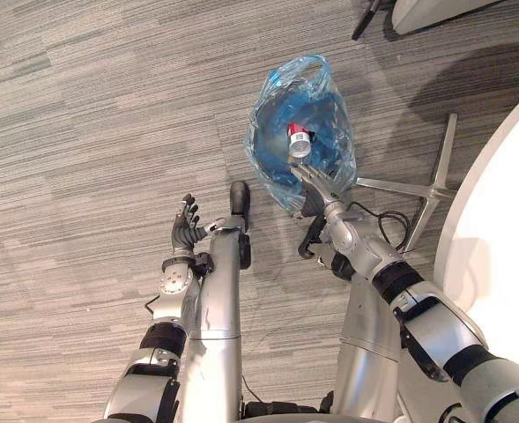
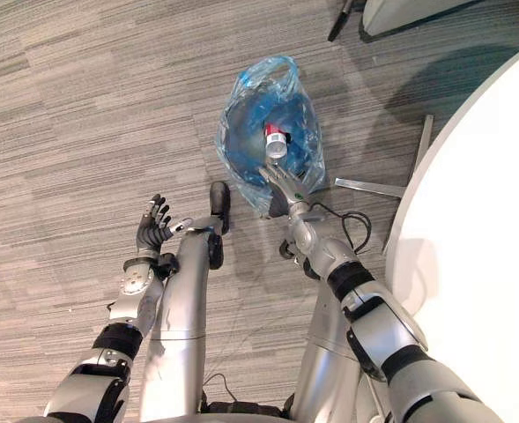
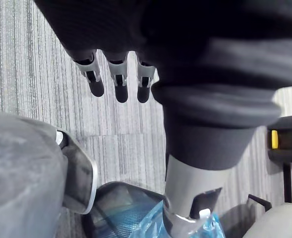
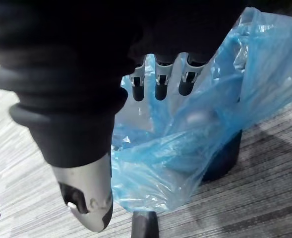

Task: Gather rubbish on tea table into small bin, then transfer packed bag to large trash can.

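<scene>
Rubbish, a red and silver can (image 1: 299, 142), lies in the crumpled translucent blue plastic bag (image 1: 277, 97) on grey carpet (image 1: 83, 132); the right wrist view adds the dark bin (image 4: 225, 153) beneath. The right hand (image 1: 316, 189) is straight-fingered at the bag's rim, the left hand (image 1: 185, 229) splayed.

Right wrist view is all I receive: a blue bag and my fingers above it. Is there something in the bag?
Observer: Yes, a red and silver can lies in the blue bag, near its middle.
Operator: Is the right hand holding it?
Observer: No. The right hand is open at the bag's near edge, fingers pointing at the can.
Operator: And the left hand?
Observer: The left hand is open, over bare floor on the bag's left side, holding nothing.
</scene>
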